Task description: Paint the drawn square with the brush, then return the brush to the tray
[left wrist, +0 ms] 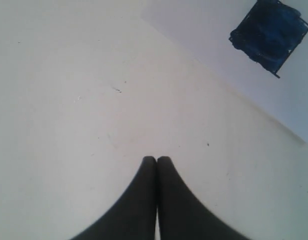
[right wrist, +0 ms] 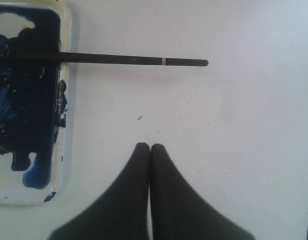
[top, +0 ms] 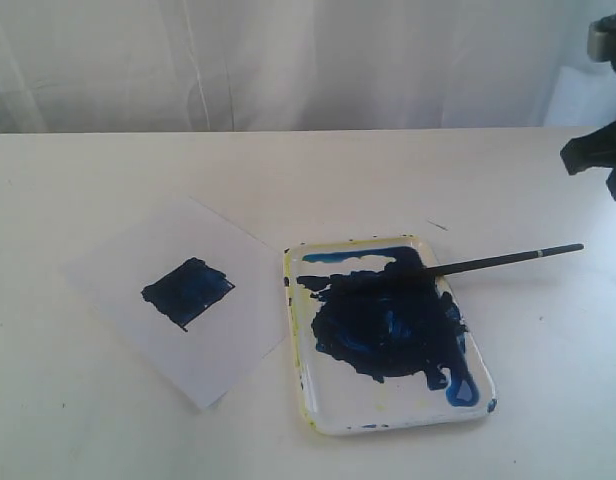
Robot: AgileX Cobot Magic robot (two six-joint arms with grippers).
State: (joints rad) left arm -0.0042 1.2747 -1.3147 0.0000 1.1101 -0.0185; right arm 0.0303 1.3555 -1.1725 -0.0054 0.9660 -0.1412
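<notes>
The drawn square [top: 187, 291] on the white paper sheet [top: 168, 300] is filled with dark blue paint; the left wrist view shows the same square [left wrist: 270, 35]. The brush [top: 488, 262] lies across the right rim of the tray [top: 393, 420], its tip over the blue blotch and its handle sticking out to the right onto the table. The right wrist view shows the brush [right wrist: 134, 60] and the tray's rim [right wrist: 64, 150]. My right gripper [right wrist: 150, 146] is shut and empty, away from the brush. My left gripper [left wrist: 156, 159] is shut and empty over bare table.
A white table [top: 308, 170] carries everything, with a white curtain [top: 288, 60] behind it. Part of the right arm [top: 598, 150] shows at the far right edge, well above and beyond the brush handle.
</notes>
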